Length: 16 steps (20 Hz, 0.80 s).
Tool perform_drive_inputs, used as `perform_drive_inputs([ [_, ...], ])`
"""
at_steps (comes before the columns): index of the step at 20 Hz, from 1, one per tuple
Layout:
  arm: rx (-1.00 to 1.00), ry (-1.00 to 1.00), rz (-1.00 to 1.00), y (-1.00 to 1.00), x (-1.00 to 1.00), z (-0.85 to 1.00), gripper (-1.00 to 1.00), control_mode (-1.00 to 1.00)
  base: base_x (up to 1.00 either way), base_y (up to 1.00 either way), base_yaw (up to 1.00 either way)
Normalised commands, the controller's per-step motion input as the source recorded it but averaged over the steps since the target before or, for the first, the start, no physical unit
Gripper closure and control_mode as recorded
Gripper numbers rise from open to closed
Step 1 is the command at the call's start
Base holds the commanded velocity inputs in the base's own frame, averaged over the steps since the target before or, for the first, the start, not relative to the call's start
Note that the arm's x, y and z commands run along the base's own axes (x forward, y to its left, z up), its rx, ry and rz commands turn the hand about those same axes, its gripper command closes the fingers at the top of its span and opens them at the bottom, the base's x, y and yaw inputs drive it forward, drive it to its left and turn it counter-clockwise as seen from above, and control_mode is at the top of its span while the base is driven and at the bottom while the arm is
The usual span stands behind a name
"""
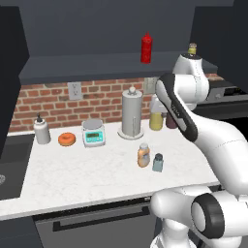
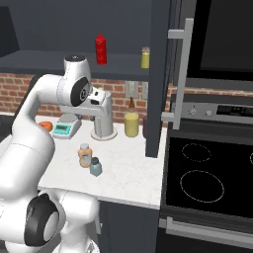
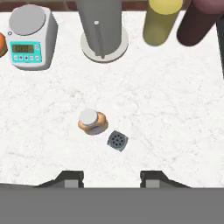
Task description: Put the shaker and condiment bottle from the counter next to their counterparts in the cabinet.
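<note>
In the left base view, the slim orange-tan condiment bottle with a pale grey cap [image 1: 143, 155] and the small squat blue-grey shaker with a dark cap [image 1: 158, 162] stand upright just beside each other on the white marbled stone counter [image 1: 77, 174]. Behind them stand a grey paper towel holder [image 1: 131, 114] and a small kitchen scale with a teal display [image 1: 93, 132]. Up on the shelf of the dark grey overhead cabinet [image 1: 97, 65] stand the red squeeze bottle with a pointed tip [image 1: 146, 48] and, partly behind the arm, the small yellow-green shaker with a pale cap [image 1: 193, 49].

In the right base view, the bottle [image 2: 85, 155] and blue-grey shaker [image 2: 95, 167] sit near the counter's front edge, below the raised arm.

In the hand view, the gripper [image 3: 111, 179] hangs high over both, looking straight down on them, its fingers [image 3: 72, 178] spread wide and holding nothing.
</note>
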Motion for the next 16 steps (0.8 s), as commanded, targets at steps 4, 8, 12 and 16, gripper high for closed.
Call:
perform_drive_inputs([
  [4,0.00,0.00,0.00,0.00,-0.03,-0.01,-1.00,-1.00,0.00,0.00,0.00],
  [8,-0.18,0.07,-0.07,0.41,0.02,-0.11,-1.00,-1.00,0.00,0.00,0.00],
  [12,-0.29,-0.09,-0.42,0.45,0.00,-0.06,-1.00,-1.00,0.00,0.00,0.00],
  [16,-0.26,-0.24,-0.50,0.66,0.00,-0.06,-1.00,-1.00,0.00,0.00,0.00],
])
